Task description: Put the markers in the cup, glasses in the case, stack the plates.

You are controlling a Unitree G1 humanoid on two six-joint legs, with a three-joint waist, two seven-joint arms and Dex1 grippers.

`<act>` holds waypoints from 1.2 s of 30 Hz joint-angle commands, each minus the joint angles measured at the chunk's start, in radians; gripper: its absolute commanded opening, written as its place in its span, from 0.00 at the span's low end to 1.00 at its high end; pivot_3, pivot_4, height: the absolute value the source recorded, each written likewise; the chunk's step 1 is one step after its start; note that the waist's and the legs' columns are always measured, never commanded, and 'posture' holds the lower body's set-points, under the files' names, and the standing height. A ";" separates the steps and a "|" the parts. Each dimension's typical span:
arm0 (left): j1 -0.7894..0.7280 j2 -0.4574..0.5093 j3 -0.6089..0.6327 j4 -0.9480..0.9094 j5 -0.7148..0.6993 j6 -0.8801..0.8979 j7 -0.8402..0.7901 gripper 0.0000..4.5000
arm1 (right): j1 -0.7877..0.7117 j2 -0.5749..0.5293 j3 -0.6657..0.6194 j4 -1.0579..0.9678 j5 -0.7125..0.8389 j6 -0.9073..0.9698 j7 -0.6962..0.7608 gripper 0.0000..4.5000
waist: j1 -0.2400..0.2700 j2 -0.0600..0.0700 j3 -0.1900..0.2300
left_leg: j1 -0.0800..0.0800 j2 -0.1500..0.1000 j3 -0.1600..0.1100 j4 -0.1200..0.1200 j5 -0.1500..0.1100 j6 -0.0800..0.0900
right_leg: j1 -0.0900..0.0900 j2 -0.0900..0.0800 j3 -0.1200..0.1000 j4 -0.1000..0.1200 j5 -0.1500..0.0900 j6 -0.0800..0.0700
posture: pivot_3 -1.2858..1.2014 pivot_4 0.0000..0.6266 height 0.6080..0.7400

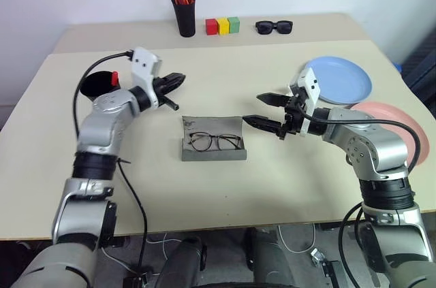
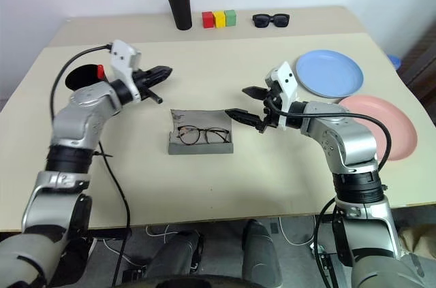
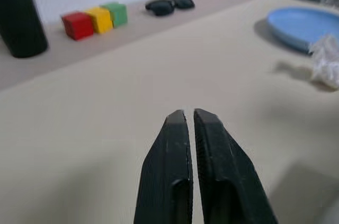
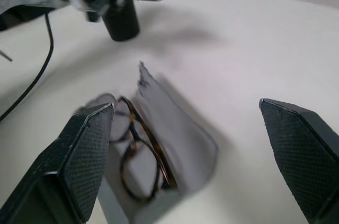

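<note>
The tabletop [image 1: 225, 186] looks matt, smooth and beige. The case [image 1: 213, 150] appears soft grey, cloth-like inside, and the glasses [image 1: 215, 141] have thin dark glossy rims. The light blue plate [image 1: 338, 81] and the pink plate [image 1: 402, 124] look smooth with a slight sheen. The right pincer [image 4: 196, 155] has finely textured black pads.

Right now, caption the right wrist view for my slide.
Open right gripper poised over wire-frame glasses lying in the open grey case.

Beige table [image 1: 225, 186], second table top butted behind it. On front top: grey case [image 1: 213, 147] lying open with glasses [image 1: 215, 141] inside, black cup [image 1: 99, 84] at left, blue plate [image 1: 338, 80] and pink plate [image 1: 402, 124] at right. On rear top: pen holder [image 1: 184, 17], three blocks [image 1: 223, 26], sunglasses [image 1: 274, 26].
</note>
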 commanded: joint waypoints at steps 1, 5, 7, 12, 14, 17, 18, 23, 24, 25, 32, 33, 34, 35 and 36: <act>-0.032 0.012 -0.086 0.038 0.023 0.120 -0.124 0.02 | -0.004 0.010 -0.024 -0.072 0.033 0.000 -0.028 1.00 | -0.006 0.000 0.000 | 0.000 0.000 0.000 0.000 0.000 0.000 | 0.000 0.000 0.000 0.000 0.000 0.000 | 0.52 0.24 1.00; -0.065 0.021 -0.127 0.092 0.052 0.166 -0.185 0.02 | 0.015 0.008 -0.023 -0.099 0.033 0.002 -0.059 1.00 | -0.005 0.000 0.000 | 0.000 0.000 0.001 0.000 0.000 0.001 | -0.001 0.000 0.001 0.000 0.000 0.000 | 0.52 0.24 1.00; -0.074 0.023 -0.116 0.082 0.039 0.203 -0.206 0.02 | 0.023 0.004 -0.026 -0.105 0.037 0.005 -0.068 1.00 | -0.001 0.000 0.000 | 0.000 0.000 0.001 0.000 0.000 0.001 | -0.001 0.000 0.001 0.000 0.000 0.001 | 0.52 0.24 1.00; -0.028 0.073 -0.137 -0.056 0.016 0.279 -0.308 0.02 | 0.028 -0.001 -0.020 -0.097 0.027 -0.011 -0.080 1.00 | -0.002 0.000 0.000 | 0.000 0.000 0.002 0.000 0.000 0.001 | -0.001 0.000 0.002 0.000 0.001 0.001 | 0.52 0.24 1.00; 0.016 0.100 -0.151 -0.138 0.003 0.322 -0.344 0.02 | 0.021 -0.001 -0.019 -0.090 0.023 -0.018 -0.083 1.00 | -0.005 0.000 0.000 | 0.000 0.000 0.002 0.000 -0.001 0.001 | -0.001 0.000 0.002 0.000 0.001 0.001 | 0.52 0.24 1.00; 0.087 0.126 -0.152 -0.259 -0.020 0.373 -0.357 0.02 | 0.011 -0.007 -0.015 -0.076 0.015 -0.024 -0.083 1.00 | -0.004 0.000 0.000 | 0.000 0.001 0.002 0.000 -0.001 0.001 | -0.001 0.000 0.003 0.000 0.001 0.001 | 0.52 0.24 1.00; 0.107 0.129 -0.147 -0.294 -0.031 0.397 -0.352 0.02 | 0.011 -0.010 -0.013 -0.074 0.012 -0.029 -0.080 1.00 | -0.003 0.000 0.000 | 0.000 0.001 0.002 0.000 -0.001 0.001 | -0.001 0.000 0.003 0.000 0.001 0.001 | 0.52 0.24 1.00; 0.205 0.154 -0.133 -0.454 -0.071 0.479 -0.328 0.02 | 0.004 -0.025 0.002 -0.058 -0.007 -0.044 -0.075 1.00 | -0.002 0.000 0.000 | 0.001 0.001 0.003 0.000 -0.001 0.001 | -0.001 0.000 0.004 0.001 0.000 0.001 | 0.52 0.24 1.00; 0.225 0.157 -0.133 -0.482 -0.076 0.493 -0.319 0.02 | 0.000 -0.026 0.003 -0.053 -0.010 -0.047 -0.074 1.00 | -0.001 0.000 0.000 | 0.000 0.001 0.003 0.000 -0.001 0.001 | -0.001 0.000 0.004 0.001 0.000 0.001 | 0.52 0.24 1.00; 0.249 0.160 -0.134 -0.504 -0.077 0.499 -0.310 0.02 | -0.005 -0.025 0.002 -0.047 -0.012 -0.051 -0.074 1.00 | 0.000 0.000 0.000 | 0.000 0.001 0.003 0.000 -0.001 0.001 | -0.001 0.000 0.004 0.000 0.000 0.001 | 0.52 0.24 1.00; 0.249 0.031 0.002 -0.472 -0.079 0.278 -0.147 0.02 | -0.037 -0.012 -0.014 0.000 -0.035 -0.080 -0.105 1.00 | 0.007 0.000 0.000 | 0.000 0.001 0.004 0.001 -0.001 0.002 | -0.001 0.000 0.005 0.000 0.001 0.001 | 0.52 0.24 1.00; 0.227 0.013 0.043 -0.460 -0.109 0.263 -0.143 0.02 | -0.046 -0.011 -0.024 0.018 -0.046 -0.093 -0.121 1.00 | 0.007 -0.001 0.000 | 0.000 0.001 0.004 0.001 -0.001 0.002 | -0.001 0.000 0.005 0.000 0.001 0.001 | 0.52 0.24 1.00; 0.206 0.002 0.078 -0.445 -0.127 0.245 -0.137 0.07 | -0.056 -0.011 -0.035 0.040 -0.057 -0.102 -0.143 1.00 | 0.006 -0.001 0.000 | 0.000 0.001 0.004 0.002 -0.001 0.002 | -0.001 0.000 0.005 0.000 0.001 0.001 | 0.52 0.24 1.00; 0.193 0.002 0.101 -0.432 -0.142 0.214 -0.151 0.13 | -0.065 -0.018 -0.048 0.062 -0.068 -0.099 -0.165 1.00 | 0.005 -0.001 0.000 | 0.000 0.001 0.004 0.002 -0.001 0.001 | -0.001 0.000 0.005 0.000 0.001 0.001 | 0.52 0.24 1.00; 0.185 0.016 0.118 -0.422 -0.166 0.210 -0.182 0.19 | -0.068 -0.036 -0.060 0.080 -0.080 -0.085 -0.185 1.00 | 0.004 -0.001 0.000 | 0.000 0.001 0.004 0.002 -0.001 0.001 | -0.001 0.000 0.005 0.000 0.001 0.001 | 0.52 0.24 1.00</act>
